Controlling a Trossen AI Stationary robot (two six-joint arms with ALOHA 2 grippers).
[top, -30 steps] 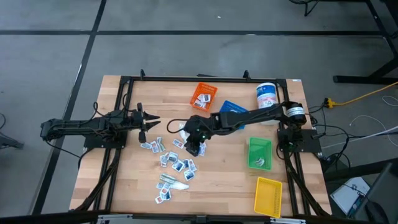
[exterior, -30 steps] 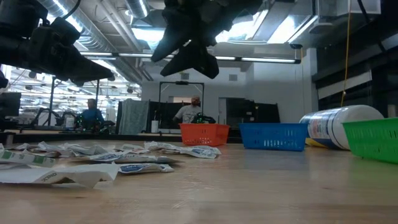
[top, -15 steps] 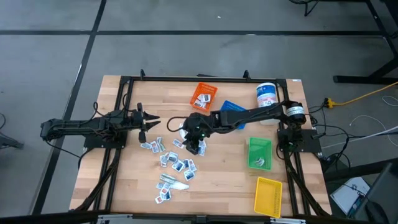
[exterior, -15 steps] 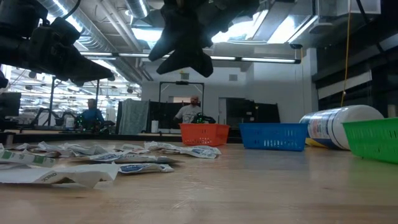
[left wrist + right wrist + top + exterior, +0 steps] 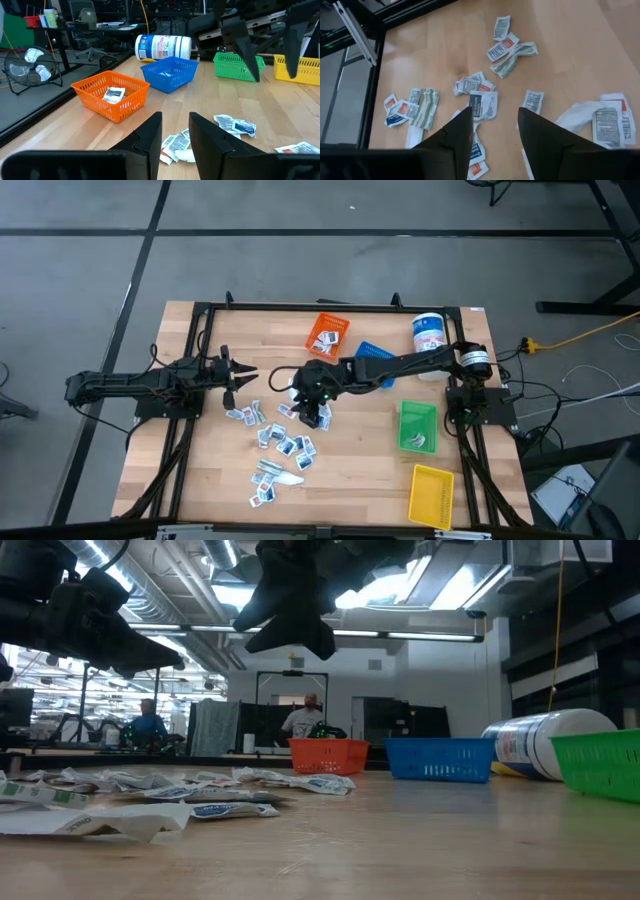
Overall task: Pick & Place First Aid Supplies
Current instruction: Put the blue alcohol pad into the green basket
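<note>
The first aid supplies are small flat white packets (image 5: 280, 442) lying loose on the wooden table, mostly left of its middle. They also show in the low view (image 5: 150, 790), the left wrist view (image 5: 235, 125) and the right wrist view (image 5: 475, 95). My right gripper (image 5: 312, 412) hangs open above the far right part of this scatter, fingers pointing down (image 5: 290, 645) (image 5: 495, 120), touching nothing. My left gripper (image 5: 240, 377) waits open above the table's left side (image 5: 175, 125), level, pointing toward the packets.
An orange bin (image 5: 326, 335) holding packets and a blue bin (image 5: 372, 360) stand at the far middle. A white canister (image 5: 429, 333) lies on its side far right. A green bin (image 5: 417, 427) and a yellow bin (image 5: 432, 495) stand on the right. People (image 5: 310, 720) are in the room behind.
My right gripper has drifted a little toward the table's left edge and risen slightly above the packets, staying open. The packets and my left arm have kept still.
</note>
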